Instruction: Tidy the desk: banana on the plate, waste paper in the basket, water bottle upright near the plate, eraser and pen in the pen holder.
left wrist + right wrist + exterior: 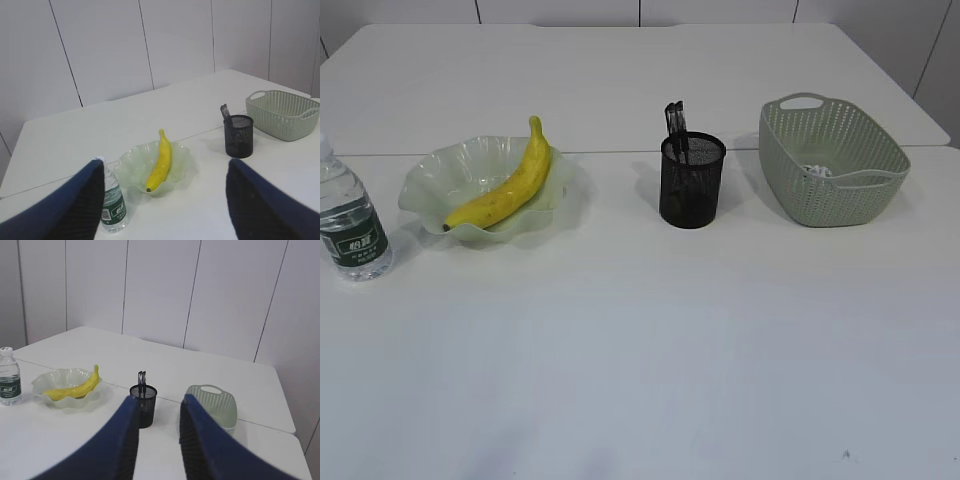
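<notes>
Both pincers hang empty above the table [640,350], left pincer [162,200] wide, right pincer [157,435] narrower, pen holder [143,412] beyond it, perhaps holding pens.

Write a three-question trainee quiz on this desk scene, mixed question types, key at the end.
1. True or false: the banana lies on the plate.
2. Multiple choice: the water bottle is
A. lying on its side
B. standing upright, left of the plate in the exterior view
C. inside the basket
3. Fill in: the pen sticks up out of the black mesh ____.

Key
1. True
2. B
3. pen holder
</notes>
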`<state>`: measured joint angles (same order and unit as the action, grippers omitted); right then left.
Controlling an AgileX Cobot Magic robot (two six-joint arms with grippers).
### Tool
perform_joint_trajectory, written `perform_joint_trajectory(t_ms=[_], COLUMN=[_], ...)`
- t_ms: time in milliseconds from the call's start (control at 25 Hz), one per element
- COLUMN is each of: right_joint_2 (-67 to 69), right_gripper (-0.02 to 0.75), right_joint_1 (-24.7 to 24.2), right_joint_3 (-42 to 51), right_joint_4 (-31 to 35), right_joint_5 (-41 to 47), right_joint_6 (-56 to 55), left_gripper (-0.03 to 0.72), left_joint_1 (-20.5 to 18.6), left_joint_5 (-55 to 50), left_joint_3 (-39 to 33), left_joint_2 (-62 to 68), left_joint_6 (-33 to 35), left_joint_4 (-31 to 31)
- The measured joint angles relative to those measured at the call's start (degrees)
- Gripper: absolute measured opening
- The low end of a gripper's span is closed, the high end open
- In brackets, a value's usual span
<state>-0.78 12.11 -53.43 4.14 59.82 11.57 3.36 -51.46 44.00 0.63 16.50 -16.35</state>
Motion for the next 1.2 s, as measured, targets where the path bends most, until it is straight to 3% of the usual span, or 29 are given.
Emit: perform_joint_trajectory(t_ms=[440, 800, 1200], right_joint_2=[0.0, 0.0, 0.0], right_gripper=[0.368, 0.379, 0.379], right_joint_1=[0.0, 0.0, 0.0], right_joint_3=[0.0, 0.4, 8.6], right_joint_4=[-3.5, -4.9, -4.6], right_joint_5=[3.2, 7.3, 11.5], right_joint_6=[0.0, -0.9, -1.2], left_gripper=[0.538, 0.538, 0.538], left_joint_1=[0.0, 0.0, 0.0], left_joint_5=[-2.3, -6.6, -17.4], left_joint_3=[0.0, 0.0, 0.0], left_joint_2=[0.0, 0.0, 0.0], left_joint_6=[0.0, 0.0, 0.0], left_joint_4=[1.9, 2.6, 5.8])
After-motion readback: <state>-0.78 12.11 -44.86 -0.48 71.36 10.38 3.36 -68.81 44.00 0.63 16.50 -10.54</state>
